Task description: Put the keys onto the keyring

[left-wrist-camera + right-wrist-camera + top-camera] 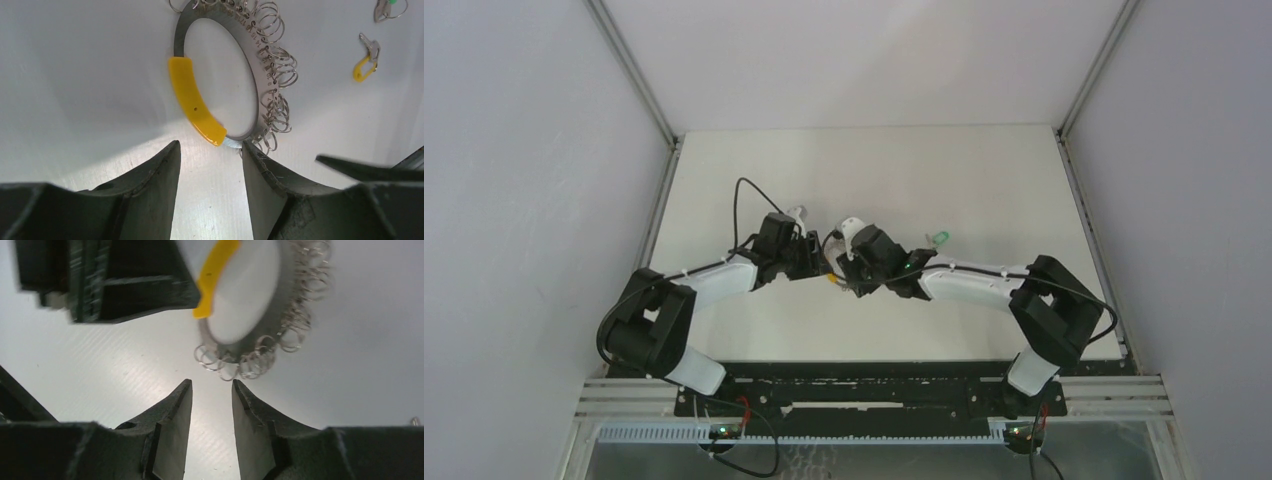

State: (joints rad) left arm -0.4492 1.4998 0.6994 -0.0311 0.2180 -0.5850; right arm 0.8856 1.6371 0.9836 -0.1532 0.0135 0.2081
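Observation:
The keyring [251, 65] is a large grey ring with a yellow section [192, 97] and several small split rings along its far rim. It lies flat on the table. My left gripper [210, 145] is open and empty, its fingertips just short of the ring's near edge. My right gripper [211, 382] is open and empty, its tips just short of the small rings on the keyring [216, 270]. The yellow-headed key [365, 62] and the green-headed key [387, 7] lie loose beyond the ring. In the top view the green key [941, 237] lies right of the grippers.
In the top view the left gripper [816, 262] and right gripper [842, 272] nearly meet mid-table and hide most of the ring. The left gripper's body [125, 280] hangs over the ring's yellow side. White walls bound the table on three sides.

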